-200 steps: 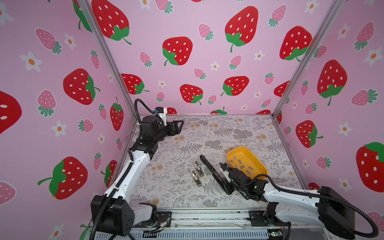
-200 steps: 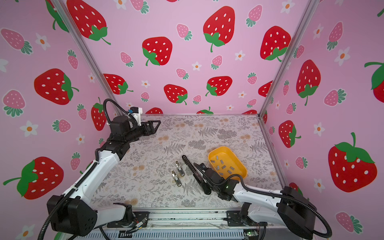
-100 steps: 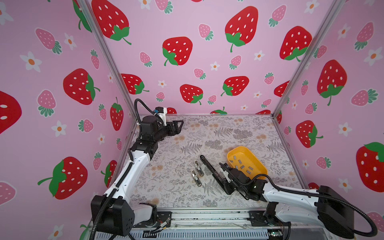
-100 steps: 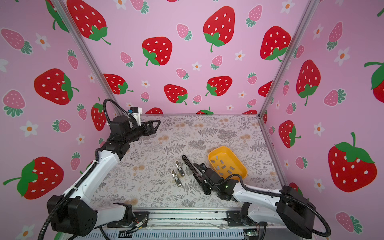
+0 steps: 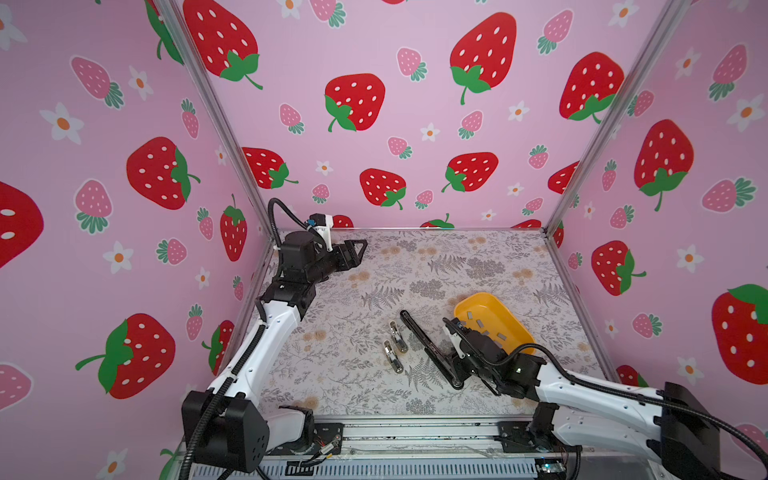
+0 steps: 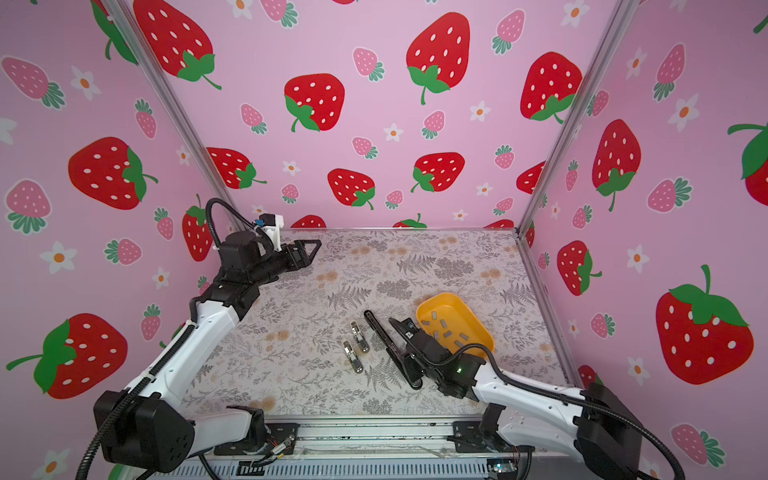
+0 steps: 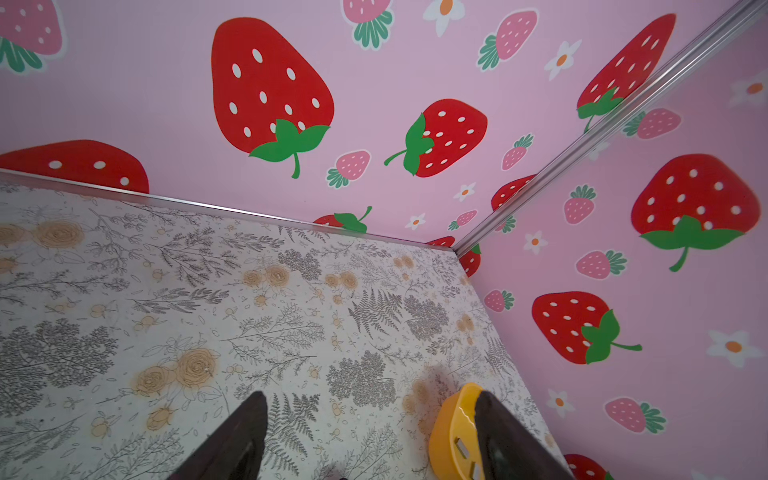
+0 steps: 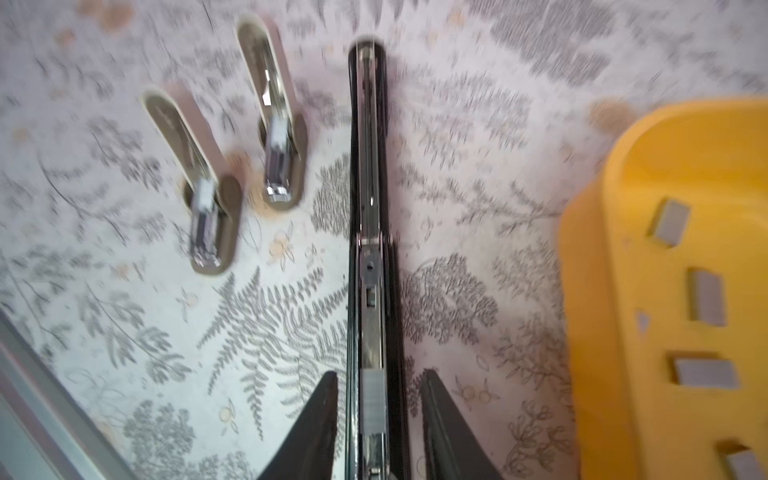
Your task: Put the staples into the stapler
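The black stapler [image 5: 428, 347] [image 6: 386, 345] lies opened out flat on the floral mat, its metal channel [image 8: 370, 208] facing up. A grey strip of staples [image 8: 371, 399] lies in that channel at the near end. My right gripper [image 5: 456, 370] [image 6: 411, 372] [image 8: 378, 399] is open and straddles that end, one finger on each side, holding nothing. Several more staples [image 5: 482, 322] [image 6: 442, 323] [image 8: 706, 297] lie in the yellow tray [image 5: 478, 296] [image 6: 444, 296] [image 8: 602, 249]. My left gripper [image 5: 363, 245] [image 6: 319, 243] [image 7: 370, 399] hangs open and empty at the back left.
Two small silver staplers [image 5: 398, 336] [image 5: 392, 356] [image 8: 274, 124] lie side by side just left of the black one. The yellow tray sits close on its right. Pink strawberry walls enclose the mat on three sides, and a metal rail [image 5: 415, 432] runs along the front.
My right gripper's jaws have parted from shut to open around the stapler's near end. That arm has risen a little; the left arm has not visibly shifted.
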